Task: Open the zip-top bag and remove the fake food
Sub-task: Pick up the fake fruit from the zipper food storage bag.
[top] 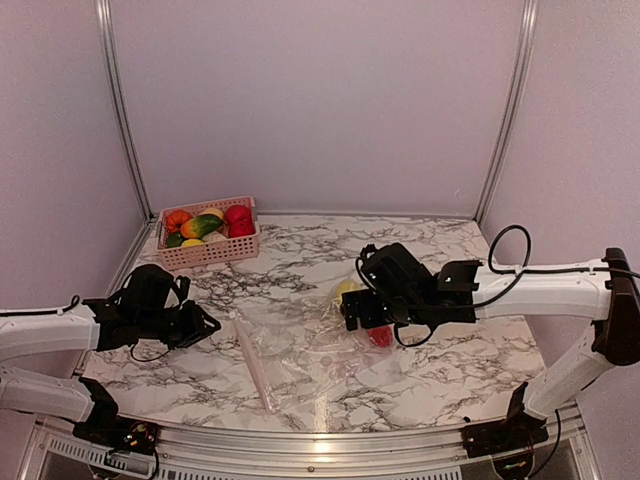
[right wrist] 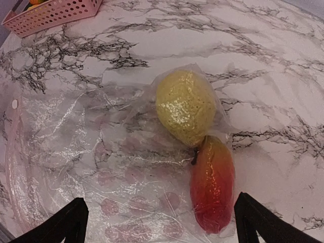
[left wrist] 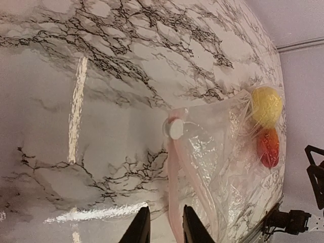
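Note:
The clear zip-top bag (top: 300, 355) lies flat on the marble table, its pink zip strip (top: 252, 365) along the left edge. Inside, at its far right end, are a yellow lemon (right wrist: 186, 107) and a red-orange mango (right wrist: 212, 183). My right gripper (right wrist: 162, 225) is wide open and hovers over the bag, with the mango by its right finger. My left gripper (left wrist: 164, 228) is open with a narrow gap, low beside the zip strip (left wrist: 174, 182). The strip's white slider (left wrist: 176, 129) lies ahead of it. It holds nothing.
A pink slatted basket (top: 208, 252) with several toy fruits stands at the back left; its corner shows in the right wrist view (right wrist: 50, 12). Walls close in the table at the back and sides. The right arm's cable (top: 505, 255) loops above the table.

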Robot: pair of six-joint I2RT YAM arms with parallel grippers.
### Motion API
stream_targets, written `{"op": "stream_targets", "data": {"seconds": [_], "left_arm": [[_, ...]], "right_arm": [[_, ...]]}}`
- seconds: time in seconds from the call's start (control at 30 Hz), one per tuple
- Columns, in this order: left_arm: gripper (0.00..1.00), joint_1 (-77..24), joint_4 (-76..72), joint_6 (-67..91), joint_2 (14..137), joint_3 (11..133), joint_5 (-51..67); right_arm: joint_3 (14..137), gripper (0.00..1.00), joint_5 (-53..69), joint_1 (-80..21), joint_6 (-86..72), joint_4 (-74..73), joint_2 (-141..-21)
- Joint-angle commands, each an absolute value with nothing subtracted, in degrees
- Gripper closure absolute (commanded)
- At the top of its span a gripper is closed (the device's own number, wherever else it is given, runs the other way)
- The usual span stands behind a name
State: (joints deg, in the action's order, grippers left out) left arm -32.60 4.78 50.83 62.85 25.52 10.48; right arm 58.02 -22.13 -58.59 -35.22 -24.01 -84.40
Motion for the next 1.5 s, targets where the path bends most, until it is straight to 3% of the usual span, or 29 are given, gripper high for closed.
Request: {"op": "stream_targets", "data": {"seconds": [0.0, 0.3, 0.73, 1.47], "left_arm": [[0.79, -35.7, 1.8, 53.9, 63.5, 23.2, 8.6], [0.86, -43.3, -10.5, 59.1, 71.8, 22.3, 9.7], [0.87, -48.9, -20.4, 63.8, 81.8, 24.3, 10.5], [0.88, -49.5, -21.9, 64.8, 86.0, 24.7, 10.2]], "right_arm": [[58.3, 0.02, -21.7, -57.5, -34.5, -22.3, -83.0], [55.7, 0.04, -21.1, -54.3, -35.0, -21.8, -82.0], [51.4, 0.11, -20.3, -51.4, -35.5, -20.1, -81.6], [46.6, 0.45, -16.0, -47.4, -36.0, -13.1, -87.7]]}}
